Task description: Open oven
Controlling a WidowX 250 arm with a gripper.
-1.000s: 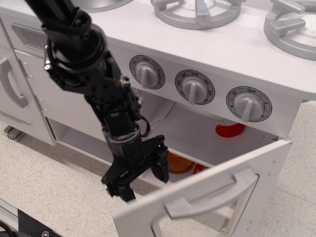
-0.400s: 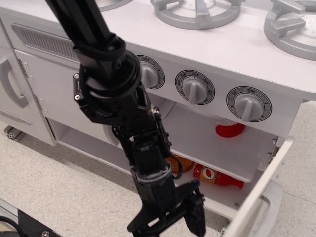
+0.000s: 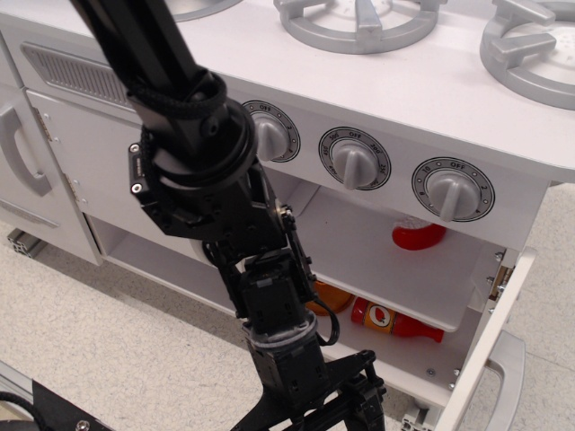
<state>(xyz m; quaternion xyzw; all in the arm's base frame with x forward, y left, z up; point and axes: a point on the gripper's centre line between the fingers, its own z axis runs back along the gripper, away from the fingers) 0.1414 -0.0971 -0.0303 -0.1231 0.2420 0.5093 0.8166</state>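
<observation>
Grey oven (image 3: 431,108) with door (image 3: 485,346) swung wide, exposing bottles inside; gripper (image 3: 337,409) low before the opening, jaws spread, holding nothing

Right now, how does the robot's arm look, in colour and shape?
The arm is all black: round, chunky joint housings with small screws, then a narrower wrist. A thin black cable loops beside the wrist. The pincer is black too, partly cut off by the frame's lower edge.

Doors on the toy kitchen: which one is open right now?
The oven door, at lower right below the three dials, is swung open to the right, showing the shelves inside. The cabinet door at far left, with its vertical handle, is shut.
</observation>
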